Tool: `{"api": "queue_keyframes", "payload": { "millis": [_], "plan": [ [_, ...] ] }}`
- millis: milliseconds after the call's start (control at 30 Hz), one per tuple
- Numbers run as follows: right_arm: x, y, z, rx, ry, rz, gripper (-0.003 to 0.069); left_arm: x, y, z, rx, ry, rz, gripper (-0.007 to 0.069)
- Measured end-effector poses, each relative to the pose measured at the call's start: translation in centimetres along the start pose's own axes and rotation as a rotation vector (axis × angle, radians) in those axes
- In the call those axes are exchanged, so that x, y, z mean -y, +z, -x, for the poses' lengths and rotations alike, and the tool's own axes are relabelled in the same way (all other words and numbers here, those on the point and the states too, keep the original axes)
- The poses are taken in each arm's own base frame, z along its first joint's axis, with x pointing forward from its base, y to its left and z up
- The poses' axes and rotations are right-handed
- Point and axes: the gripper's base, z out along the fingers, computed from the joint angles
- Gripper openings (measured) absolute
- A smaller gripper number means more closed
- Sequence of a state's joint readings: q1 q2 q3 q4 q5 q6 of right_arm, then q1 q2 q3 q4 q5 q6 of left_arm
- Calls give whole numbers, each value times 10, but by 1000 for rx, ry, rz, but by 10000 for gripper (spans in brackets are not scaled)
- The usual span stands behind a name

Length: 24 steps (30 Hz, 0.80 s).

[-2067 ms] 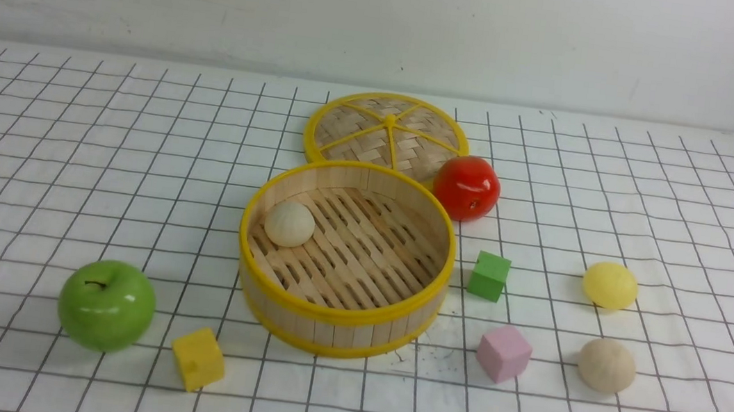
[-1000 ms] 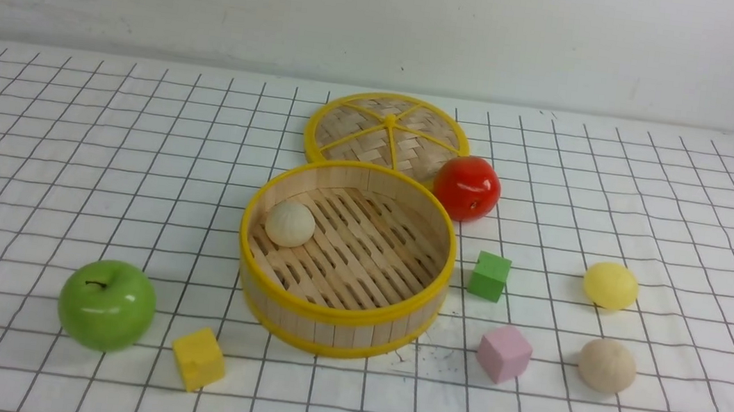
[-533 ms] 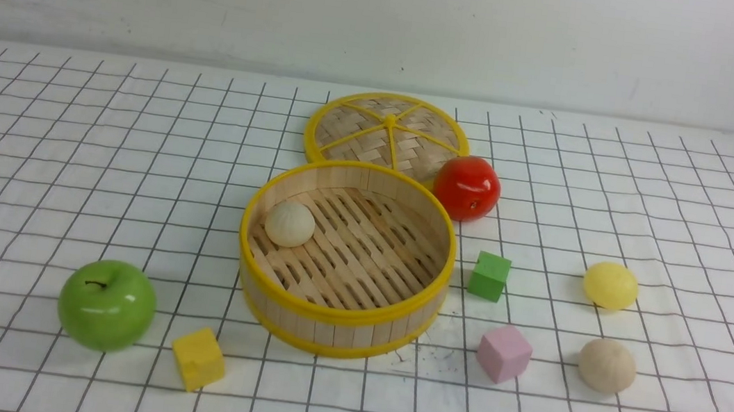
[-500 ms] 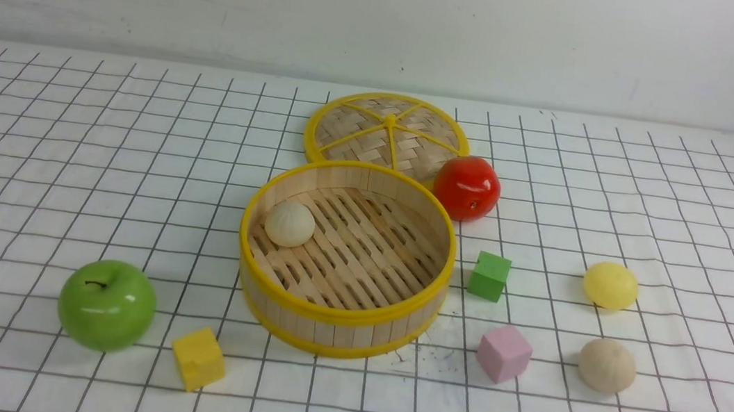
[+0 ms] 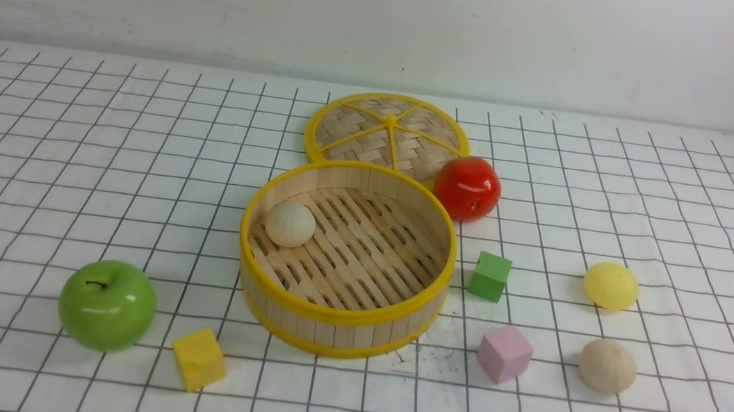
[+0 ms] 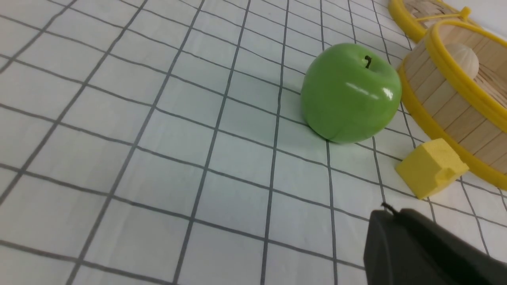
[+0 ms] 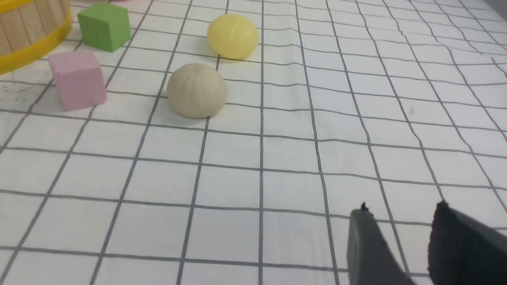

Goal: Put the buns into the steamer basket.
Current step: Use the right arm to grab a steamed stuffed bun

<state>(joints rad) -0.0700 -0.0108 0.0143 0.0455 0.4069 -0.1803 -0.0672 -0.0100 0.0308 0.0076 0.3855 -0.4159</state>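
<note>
"Where are the buns?"

"One cream bun [image 5: 290,224] sits inside the steamer basket [image 5: 339,315], against the wall on the left hand's side. The beige bun [image 7: 197,91] rests on the desk [image 7: 222,237] ahead of the right hand [image 7: 402,205], and the yellow bun [image 7: 232,36] lies beyond it, farther from that hand."

"Is the right hand holding anything?"

"No, it's released, its fingers apart with nothing between them. I'd guess that's readiness for the beige bun, the nearer one."

"And the left hand [image 6: 392,208]?"

"Clenched, with no bun in it. Both loose buns lie on the right hand's side, so it probably has no part in the next pick."

"Why would the first bun sit so near the wall?"

"Perhaps to save the slatted floor for the other two. That leaves plenty of room on the side facing the right hand."

"Anything in the way?"

"The pink cube [image 7: 79,81] and green cube [image 7: 105,27] stand between the loose buns and the basket, so the right hand should lift high. Near the left hand, the green apple [image 6: 350,93] and yellow cube [image 6: 431,168] can stay put. The lid [image 5: 349,127] lies beyond the basket, away from both hands, leaving it uncovered for loading."
</note>
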Motion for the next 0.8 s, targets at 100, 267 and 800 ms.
{"api": "queue_keyframes", "payload": {
  "millis": [100,267,800],
  "plan": [
    [1,1,3,47,-2,-10,241,0,0,0,0,0,0,11],
    [3,-2,22,278,125,-21,241,0,0,0,0,0,0,17],
    [35,-37,70,875,885,-38,241,0,0,0,0,-1,0,25]
  ]
}}
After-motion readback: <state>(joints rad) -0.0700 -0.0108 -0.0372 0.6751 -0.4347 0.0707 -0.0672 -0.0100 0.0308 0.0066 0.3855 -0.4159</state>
